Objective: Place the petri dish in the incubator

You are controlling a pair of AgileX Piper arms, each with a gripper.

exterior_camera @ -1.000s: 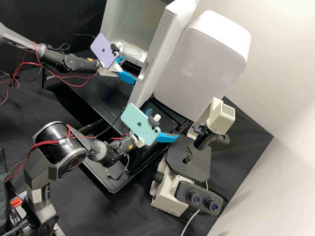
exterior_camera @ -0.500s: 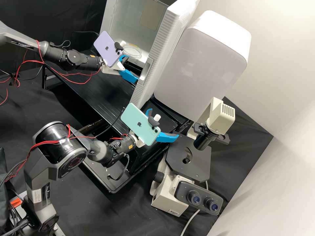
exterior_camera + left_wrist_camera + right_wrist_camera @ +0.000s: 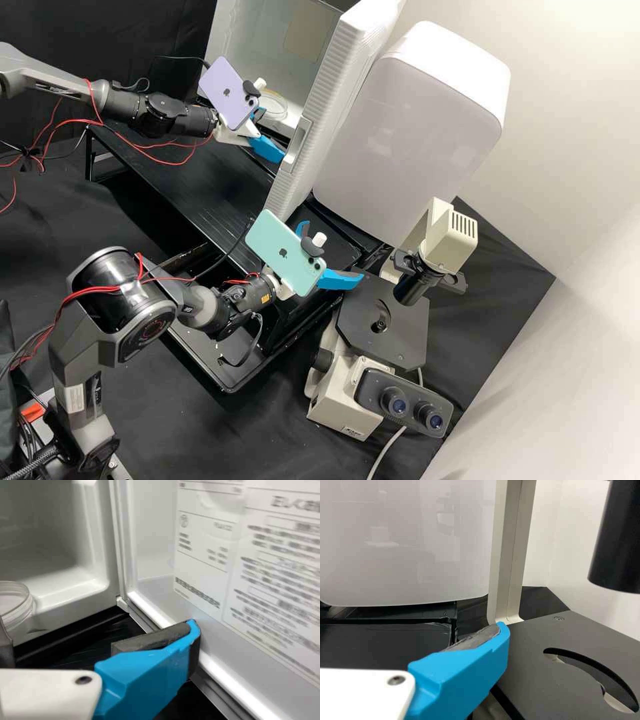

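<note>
1. Incubator (image 3: pixel 233 40) at the far end of the bench (image 3: pixel 200 193); its door (image 3: pixel 333 87) stands open.
2. Microscope (image 3: pixel 380 333) just beside the bench's right edge.
3. Your left gripper (image 3: pixel 267 133) hangs at the front lip of the incubator chamber, fingers spread, grasping nothing; your right gripper (image 3: pixel 330 257) sits at the edge of the microscope's black stage (image 3: pixel 580 650) — also released.
4. Petri dish (image 3: pixel 12 605) — on the chamber floor at its front edge, just beside your left gripper.

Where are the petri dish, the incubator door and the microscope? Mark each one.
petri dish (image 3: pixel 14 602): left wrist view, clear side wall.
incubator door (image 3: pixel 327 100): high view, ribbed edge.
microscope (image 3: pixel 407 333): high view, black stage.
</note>
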